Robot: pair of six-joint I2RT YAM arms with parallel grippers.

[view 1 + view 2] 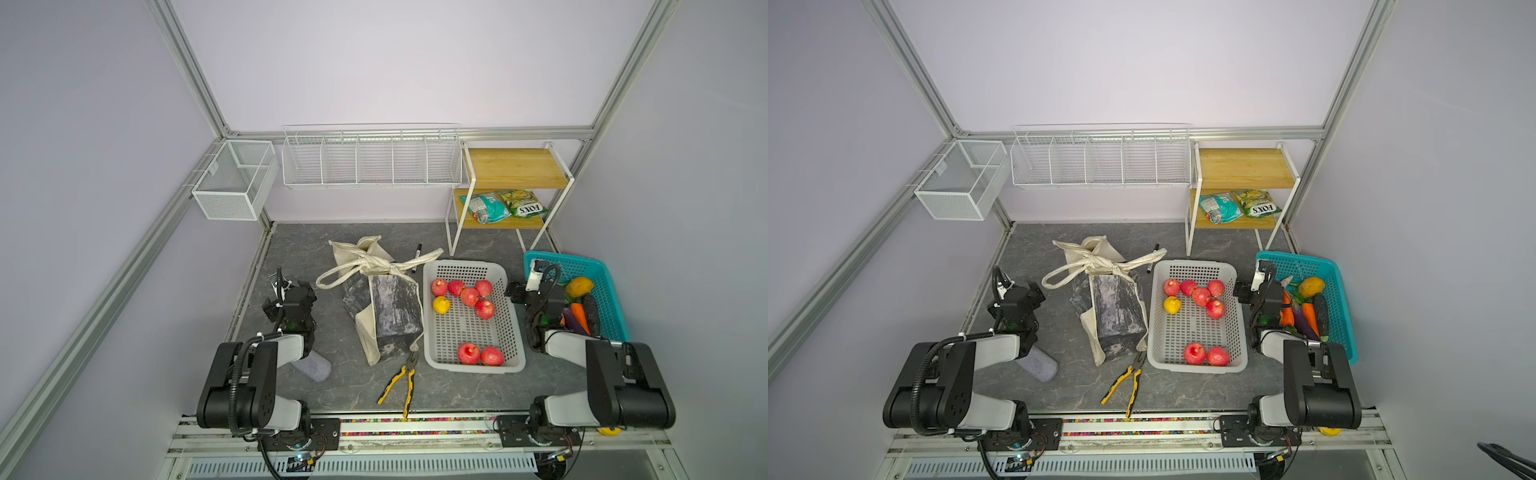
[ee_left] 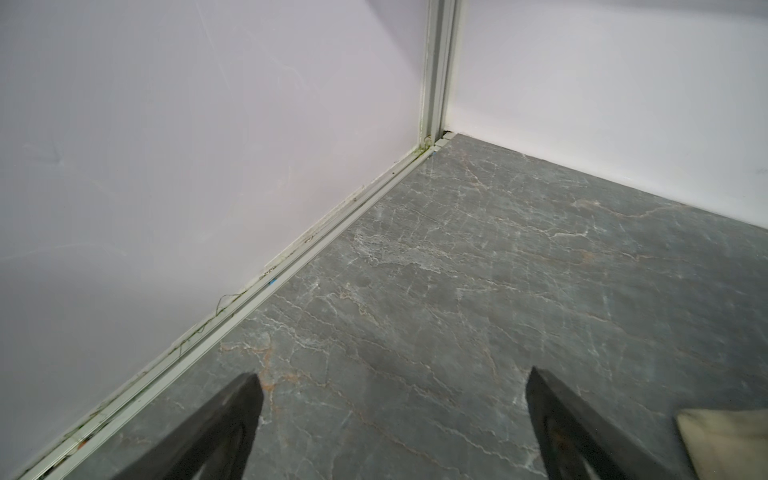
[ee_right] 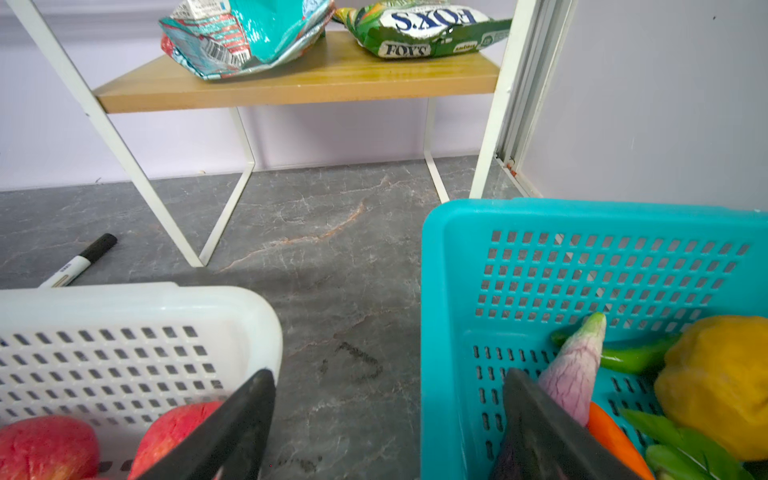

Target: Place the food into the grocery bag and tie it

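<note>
The grocery bag [image 1: 392, 309] [image 1: 1115, 309] lies on its side mid-table, cream canvas with a dark mottled panel, its long handles knotted at the far end. Several red apples [image 1: 469, 297] and a yellow fruit [image 1: 441, 304] sit in the white basket [image 1: 513, 328]. A green FOX'S packet and a teal packet lie on the lower shelf. My left gripper [image 1: 289, 299] [image 2: 393, 372] stands open over bare table left of the bag, holding nothing. My right gripper [image 1: 524, 296] [image 3: 389, 372] is open above the gap between the white basket and the teal basket [image 3: 440, 291].
The teal basket [image 1: 615, 299] holds a yellow pepper [image 3: 715, 382], carrots and other vegetables. Yellow-handled pliers [image 1: 401, 380] lie in front of the bag, a marker [image 1: 417, 255] behind it, a grey cloth roll [image 1: 313, 368] under my left arm. Wire baskets hang on the back wall.
</note>
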